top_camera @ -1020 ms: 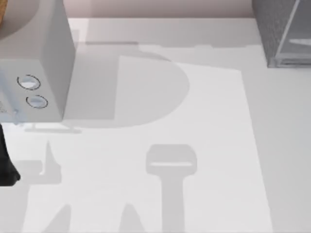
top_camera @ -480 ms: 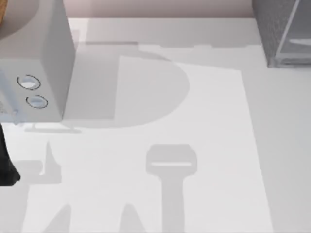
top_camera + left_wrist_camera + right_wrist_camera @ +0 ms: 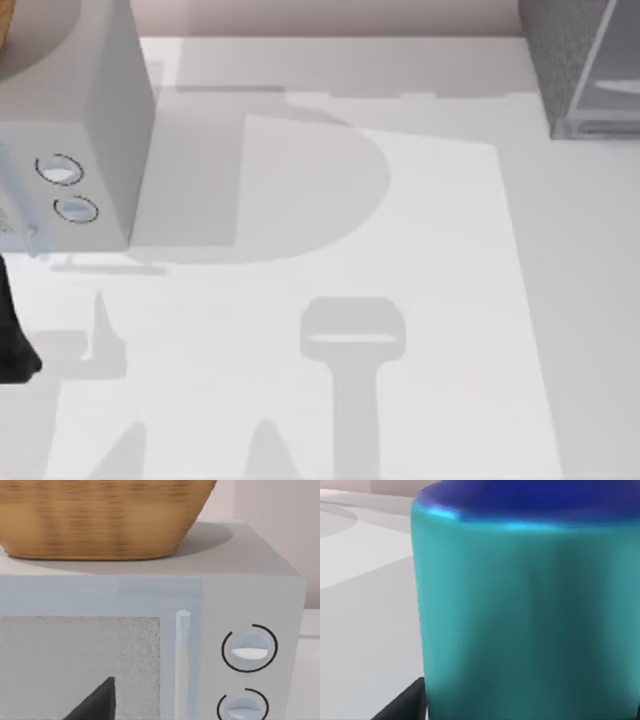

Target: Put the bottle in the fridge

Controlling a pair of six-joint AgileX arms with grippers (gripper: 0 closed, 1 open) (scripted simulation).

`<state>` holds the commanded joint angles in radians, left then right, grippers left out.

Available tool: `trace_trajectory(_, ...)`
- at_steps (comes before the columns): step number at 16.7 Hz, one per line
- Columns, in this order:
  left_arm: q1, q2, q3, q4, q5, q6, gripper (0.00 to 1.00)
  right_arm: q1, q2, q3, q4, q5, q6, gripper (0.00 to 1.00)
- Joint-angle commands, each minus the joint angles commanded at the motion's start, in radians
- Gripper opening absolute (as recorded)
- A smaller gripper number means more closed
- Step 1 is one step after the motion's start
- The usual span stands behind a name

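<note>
Filling your right wrist view, the teal bottle (image 3: 530,615) (blue shoulder) sits close against the right gripper, grip state untellable | fridge (image 3: 585,65) waits at table's far right, so carry there | left arm parked facing microwave (image 3: 250,650), basket (image 3: 100,517) atop.

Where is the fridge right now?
The dark grey speckled fridge with its glassy panel stands at the table's far right corner in the top view.

Overhead, looking straight down at table (image 3: 330,200). Left wrist close, facing microwave (image 3: 250,580), shared with overhead. Right wrist pressed against bottle (image 3: 530,620).
</note>
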<state>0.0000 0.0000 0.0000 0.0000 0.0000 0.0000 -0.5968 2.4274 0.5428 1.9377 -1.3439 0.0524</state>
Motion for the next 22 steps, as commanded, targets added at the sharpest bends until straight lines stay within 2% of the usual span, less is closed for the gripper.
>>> trace_trajectory(1, 0.000, 0.000, 0.000, 0.000, 0.000, 0.000, 1.00, 0.000, 0.000, 0.000, 0.000, 0.000, 0.000, 0.01)
trace_trajectory(2, 0.000, 0.000, 0.000, 0.000, 0.000, 0.000, 1.00, -0.071, 0.109, 0.086, -0.098, 0.137, -0.094, 0.01)
trace_trajectory(6, 0.000, 0.000, 0.000, 0.000, 0.000, 0.000, 1.00, -0.106, 0.098, 0.099, -0.125, 0.147, -0.098, 0.01)
trace_trajectory(9, 0.000, 0.000, 0.000, 0.000, 0.000, 0.000, 1.00, -0.143, 0.071, 0.130, -0.196, 0.113, -0.105, 0.01)
trace_trajectory(17, 0.000, 0.000, 0.000, 0.000, 0.000, 0.000, 1.00, -0.257, -0.035, 0.236, -0.512, -0.055, -0.123, 0.01)
trace_trajectory(22, 0.000, 0.000, 0.000, 0.000, 0.000, 0.000, 1.00, -0.292, -0.101, 0.292, -0.623, -0.091, -0.186, 0.01)
